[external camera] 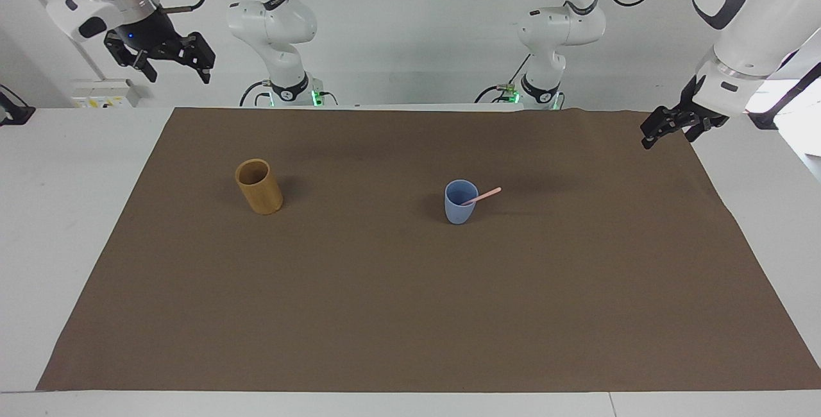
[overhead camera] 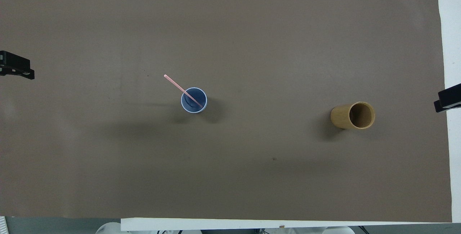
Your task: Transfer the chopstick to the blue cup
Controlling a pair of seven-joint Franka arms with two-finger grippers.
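One pale pink chopstick point(external camera: 487, 194) stands in the light blue cup point(external camera: 459, 208) near the middle of the brown mat. Its top leans over the rim toward the left arm's end of the table. In the overhead view the chopstick point(overhead camera: 174, 84) slants out of the blue cup point(overhead camera: 191, 108). My right gripper point(external camera: 174, 65) is open and empty, high over the right arm's end of the table, and only part of it shows from overhead. My left gripper point(external camera: 664, 129) hangs over the mat's edge at the left arm's end and also shows in the overhead view point(overhead camera: 16, 68). Both are well away from the cup.
A taller tan wooden cup point(external camera: 260, 189) stands upright on the brown mat point(external camera: 410, 314) toward the right arm's end, and it looks empty from overhead point(overhead camera: 342, 117). White table shows around the mat.
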